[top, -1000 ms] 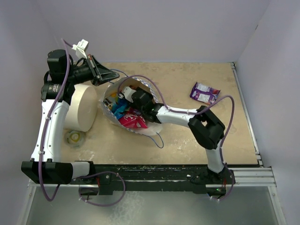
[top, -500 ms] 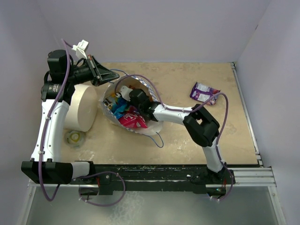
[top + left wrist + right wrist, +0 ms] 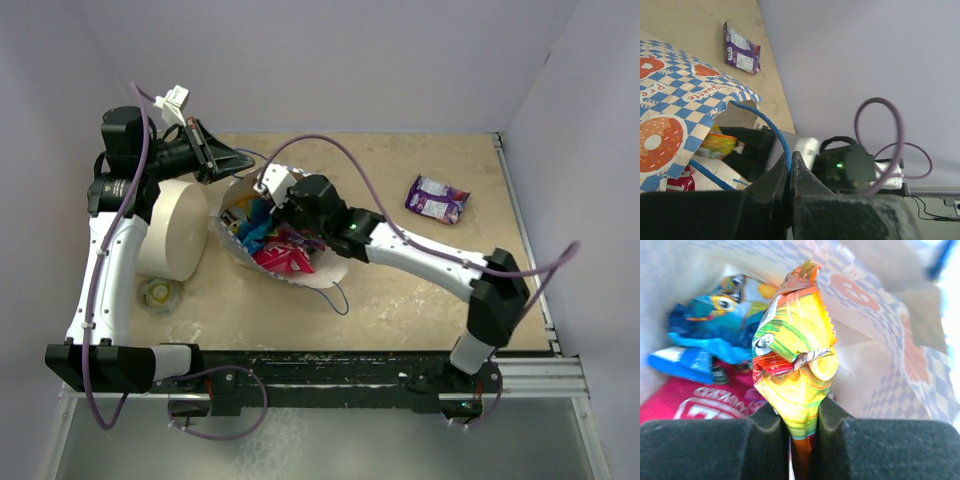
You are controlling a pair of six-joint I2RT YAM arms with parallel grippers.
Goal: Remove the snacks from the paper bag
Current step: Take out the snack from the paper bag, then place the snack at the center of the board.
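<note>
The paper bag [image 3: 224, 236] lies open in the middle of the table, with its blue-and-white checkered outside in the left wrist view [image 3: 680, 100]. My left gripper [image 3: 236, 160] is shut on the bag's blue cord handle [image 3: 776, 134] and holds the mouth up. My right gripper [image 3: 276, 196] is at the bag's mouth, shut on a yellow, green and orange snack packet [image 3: 795, 365]. A magenta-red packet [image 3: 283, 260] and blue packets [image 3: 705, 335] lie inside the bag. A purple packet [image 3: 436, 198] lies on the table at the right.
A large white cylinder [image 3: 170, 228] stands just left of the bag. A small tape roll [image 3: 158, 293] lies in front of it. Walls close in on the left, back and right. A metal rail [image 3: 520, 375] runs along the near edge.
My right gripper has drawn back and up from deep in the bag to its mouth, with the yellow-green packet in it. The right elbow has swung out to the right. The left arm has not moved.
</note>
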